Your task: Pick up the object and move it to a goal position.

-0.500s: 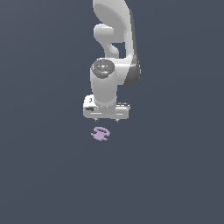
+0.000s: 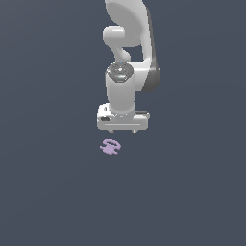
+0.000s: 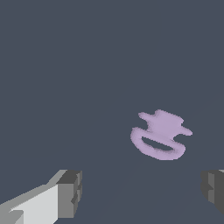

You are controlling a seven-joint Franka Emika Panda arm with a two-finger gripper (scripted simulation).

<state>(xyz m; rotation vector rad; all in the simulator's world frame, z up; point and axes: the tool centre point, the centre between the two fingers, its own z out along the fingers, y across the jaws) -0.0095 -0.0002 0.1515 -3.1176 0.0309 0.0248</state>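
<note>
Gripper (image 2: pixel 123 131) of the white Panda arm (image 2: pixel 129 57) is seen pointed straight down over a plain dark grey-blue floor (image 2: pixel 48 192), its jaws spread wide with nothing held between them. In the wrist view the two dark fingertips (image 3: pixel 70 192) are set far apart at opposite sides, and only bare floor is seen in the gap. The object (image 2: pixel 110 147), a small flat lilac-purple piece with a curved loop and short stubs, is shown lying flat on the floor, apart from the fingers. In the exterior view it is placed just below the gripper and slightly toward the exterior view's left. It is seen again in the wrist view (image 3: pixel 160 134), outside the span between the fingertips.
</note>
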